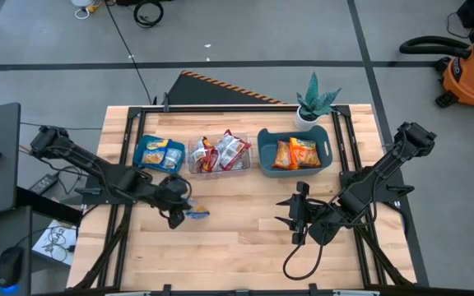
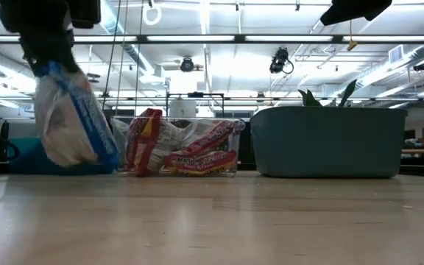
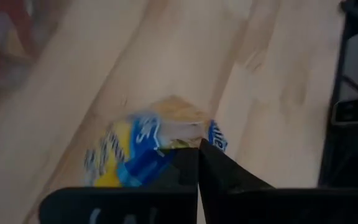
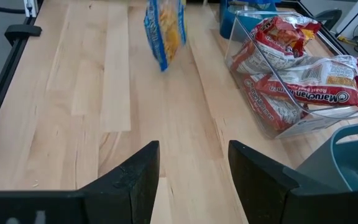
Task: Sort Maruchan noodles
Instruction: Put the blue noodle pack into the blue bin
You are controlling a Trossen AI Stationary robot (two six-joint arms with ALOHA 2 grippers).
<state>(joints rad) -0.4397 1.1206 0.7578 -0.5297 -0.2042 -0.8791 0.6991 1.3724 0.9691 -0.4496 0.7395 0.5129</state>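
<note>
Blue-and-yellow noodle packet (image 2: 72, 118) hangs, apparently clear of table, from left gripper (image 1: 177, 215).

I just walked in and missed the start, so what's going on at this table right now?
The robot is sorting ramen packets by colour. The left gripper holds a blue-and-yellow packet lifted off the table, near the blue bin that holds matching packets. Red-and-silver packets sit in the clear tub, orange packets in the teal bin. The right gripper waits over the table, fingers open and empty.
</note>
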